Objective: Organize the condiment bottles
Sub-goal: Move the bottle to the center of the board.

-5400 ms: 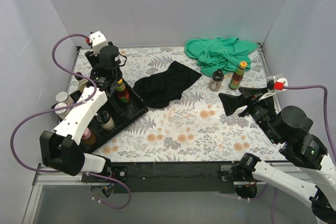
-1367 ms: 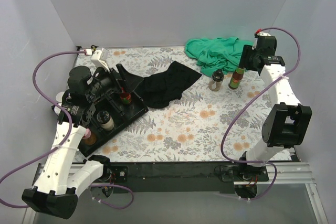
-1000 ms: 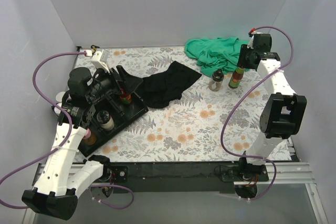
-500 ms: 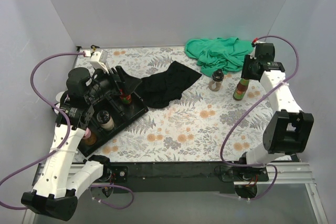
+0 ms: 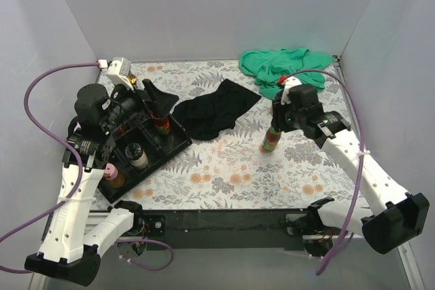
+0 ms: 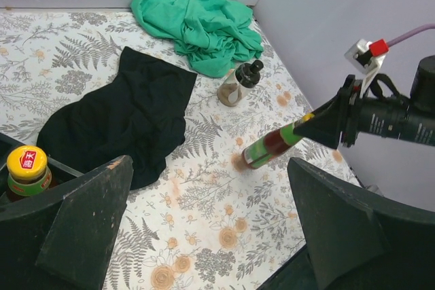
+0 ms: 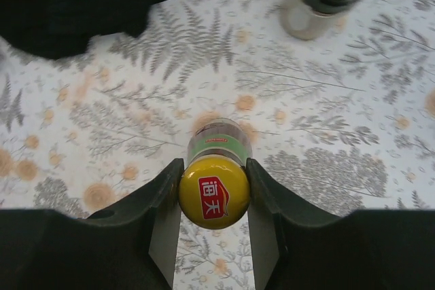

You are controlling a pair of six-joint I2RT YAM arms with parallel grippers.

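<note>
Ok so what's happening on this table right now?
Two robot arms are sorting condiment bottles. The right gripper is shut on a yellow-capped red sauce bottle, gripping it at the cap and holding it tilted low over the floral table, right of the black cloth. The left gripper hangs open above the black tray, which already has several bottles in it. A small black-capped jar stands by the green cloth, not yet collected.
</note>
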